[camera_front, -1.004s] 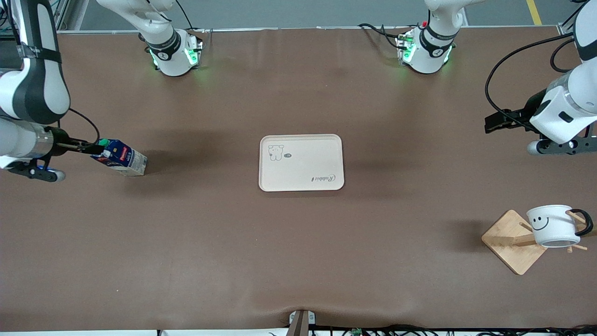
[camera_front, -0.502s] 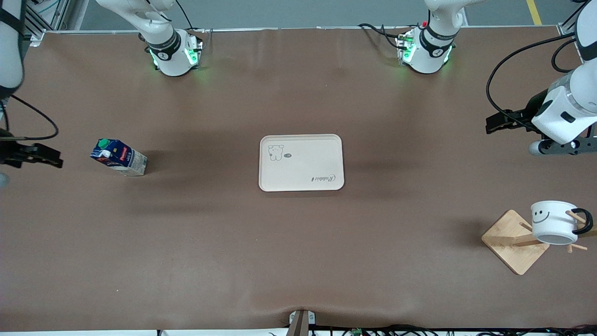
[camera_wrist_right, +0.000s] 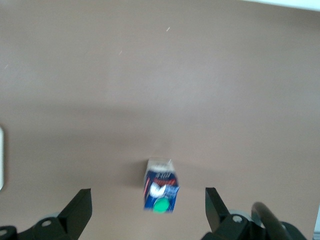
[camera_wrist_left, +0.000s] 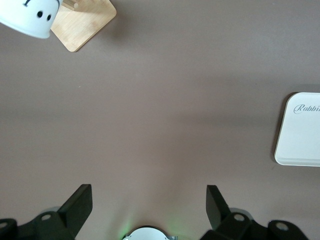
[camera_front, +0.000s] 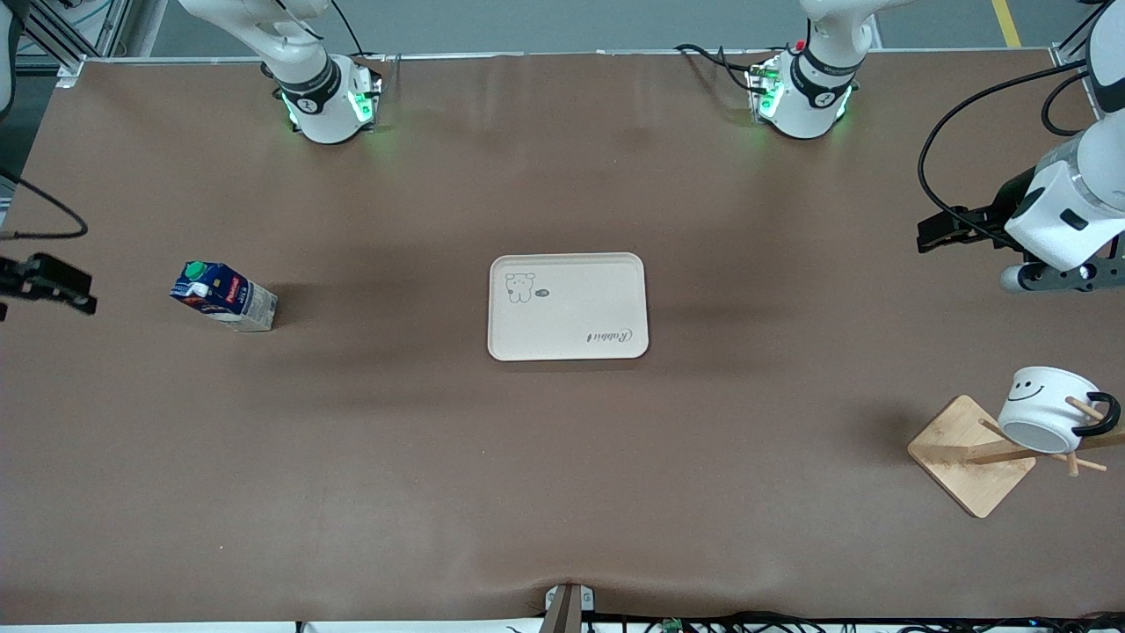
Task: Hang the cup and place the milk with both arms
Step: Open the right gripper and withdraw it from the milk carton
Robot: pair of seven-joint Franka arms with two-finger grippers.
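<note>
The milk (camera_front: 224, 296), a dark blue carton with a green cap, stands on the table toward the right arm's end, apart from the tray. It also shows in the right wrist view (camera_wrist_right: 161, 191). My right gripper (camera_front: 48, 283) is open and empty at the table's end beside the milk, clear of it; its fingers stand wide apart (camera_wrist_right: 148, 207). The cup (camera_front: 1046, 409), white with a smiley face, hangs tilted by its black handle on a peg of the wooden rack (camera_front: 967, 457). My left gripper (camera_front: 954, 230) is open and empty (camera_wrist_left: 147, 205), away from the cup (camera_wrist_left: 31, 17).
A cream tray (camera_front: 568, 306) with a small dog print lies at the table's middle; its edge shows in the left wrist view (camera_wrist_left: 300, 130). The rack's wooden base (camera_wrist_left: 82, 25) sits near the left arm's end. Both arm bases glow green.
My right gripper let go of the milk's top and drew back toward the table's end. The milk stayed put. The cup tilted and swung upward on its peg. The left gripper barely moved.
</note>
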